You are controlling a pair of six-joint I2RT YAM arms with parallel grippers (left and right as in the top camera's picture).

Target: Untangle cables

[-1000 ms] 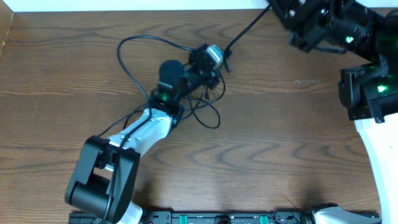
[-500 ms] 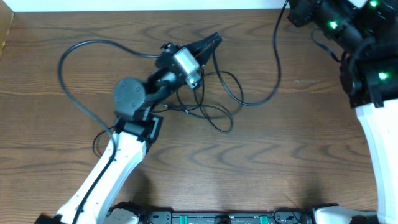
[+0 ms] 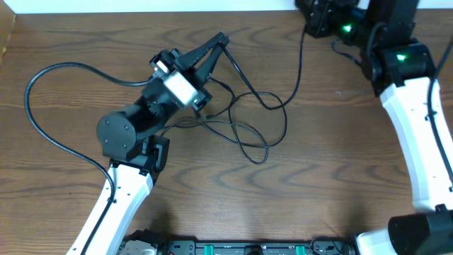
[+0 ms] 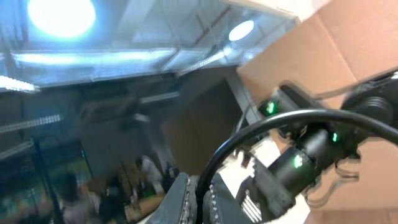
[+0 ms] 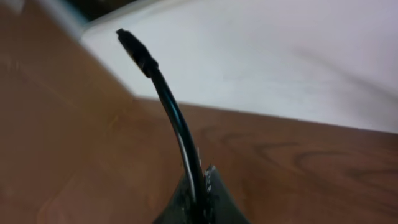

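Pinching a cable tight in both the left pincer and right pincer, you've barely started: the cables lie crossed in loops on the counter.

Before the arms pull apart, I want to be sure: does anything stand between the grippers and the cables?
Nothing visible does. The left gripper and the right gripper are each shut directly on a strand of the cables. Between the two grippers, only loose cable loops lie on the wooden table.
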